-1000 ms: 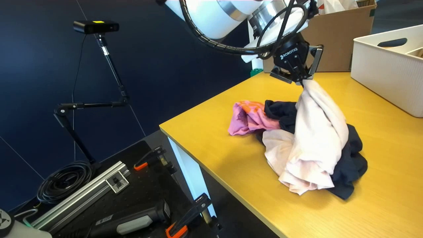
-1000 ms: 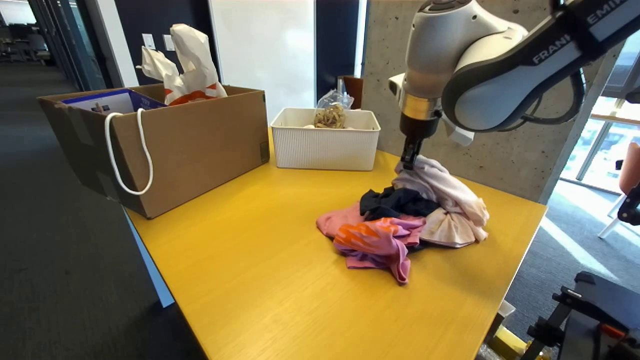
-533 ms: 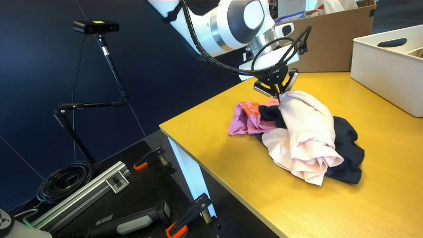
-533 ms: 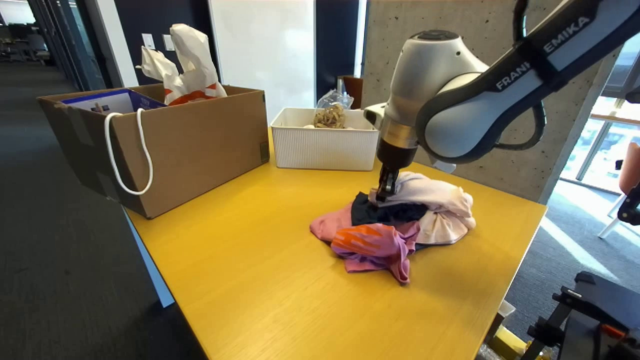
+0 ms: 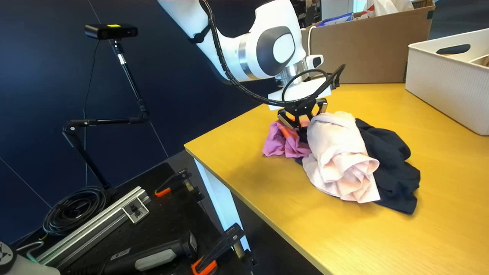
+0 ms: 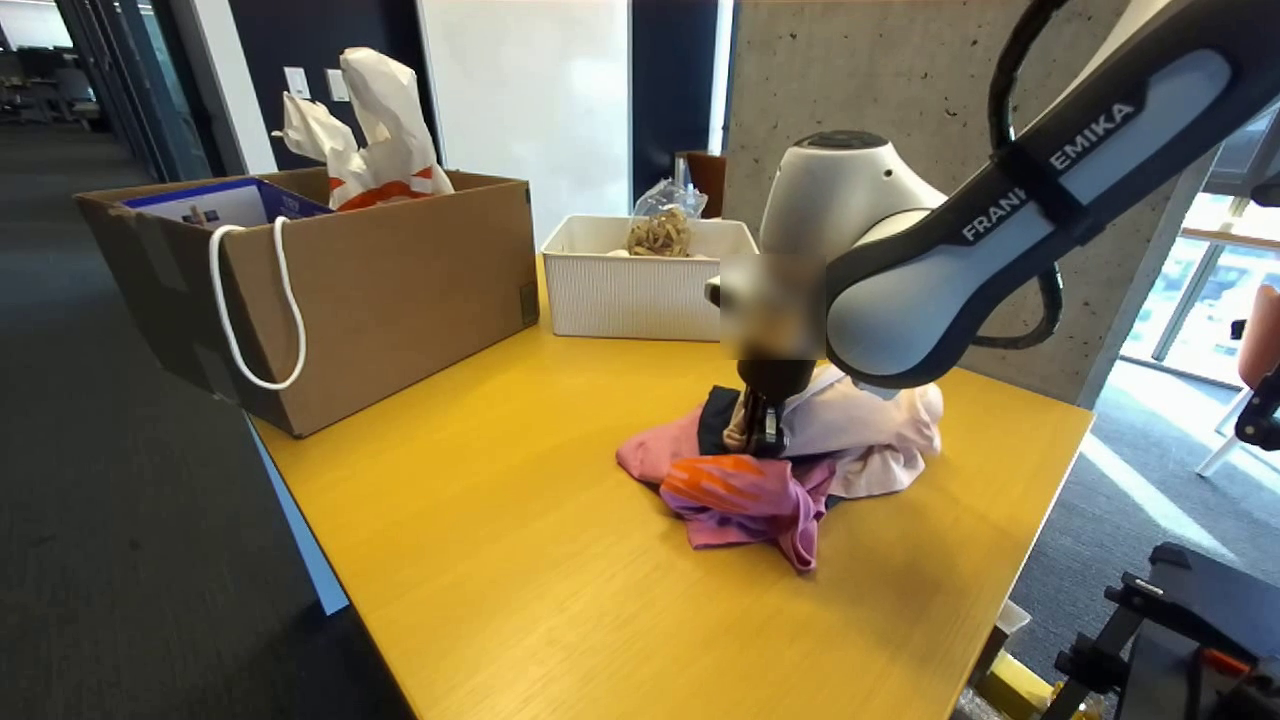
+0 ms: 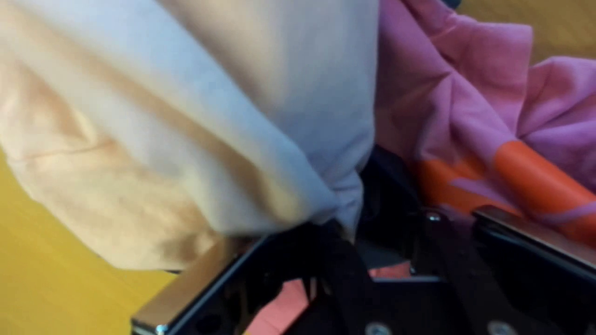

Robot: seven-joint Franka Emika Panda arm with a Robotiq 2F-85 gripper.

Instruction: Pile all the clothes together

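Observation:
A pale pink cloth (image 5: 340,152) lies bunched on top of a dark navy cloth (image 5: 393,164); it also shows in an exterior view (image 6: 850,425) and fills much of the wrist view (image 7: 186,116). A pink, purple and orange garment (image 5: 280,145) lies beside and against them, also in an exterior view (image 6: 745,495) and the wrist view (image 7: 484,111). My gripper (image 5: 304,121) points down into the pile between the pale cloth and the orange print. Its fingers stand apart in the wrist view (image 7: 379,232). The pale cloth's edge rests against one finger; the fingertips are partly hidden.
The clothes lie on a yellow table (image 6: 520,560). A white ribbed basket (image 6: 645,295) stands at the back, and a brown cardboard box (image 6: 400,300) stands along one side. The table edge (image 5: 244,206) runs near the clothes.
My gripper has moved down and towards the pink and orange garment, drawing the pale cloth's edge along. Its fingers were together and are now apart. More dark cloth is uncovered on the far side.

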